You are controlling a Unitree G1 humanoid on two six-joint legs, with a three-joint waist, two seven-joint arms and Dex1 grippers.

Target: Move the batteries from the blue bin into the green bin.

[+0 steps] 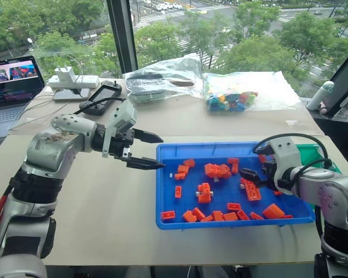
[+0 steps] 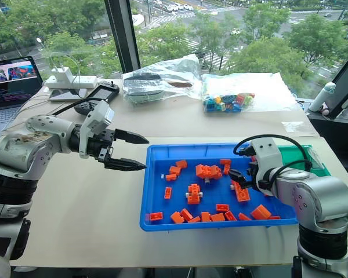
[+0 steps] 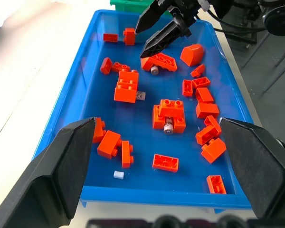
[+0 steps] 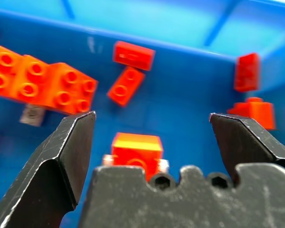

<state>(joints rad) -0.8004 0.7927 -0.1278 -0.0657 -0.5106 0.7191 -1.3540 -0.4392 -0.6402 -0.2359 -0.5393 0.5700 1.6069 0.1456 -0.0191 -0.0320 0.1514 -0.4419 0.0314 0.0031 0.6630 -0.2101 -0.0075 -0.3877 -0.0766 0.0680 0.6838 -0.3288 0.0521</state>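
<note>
Clearly the right gripper (image 1: 250,176) hangs spread wide and empty over the blue bin (image 1: 168,152), tips just above an orange brick (image 3: 159,61) with a battery (image 3: 154,70) peeking out beside it. This looks like the reach for a pick; next it must straddle the brick, not that cylinder. Another battery (image 3: 168,126) lies mid-tray. The left gripper (image 1: 146,150) waits open outside the rim; the green bin (image 2: 294,153) sits behind the right arm.

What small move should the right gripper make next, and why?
Probably ease the open right gripper straight down and close on the orange brick below it, to take it off the battery that pokes out. Its fingers already straddle that spot inside the blue bin and hold nothing, and the green bin sits just behind that arm.
</note>
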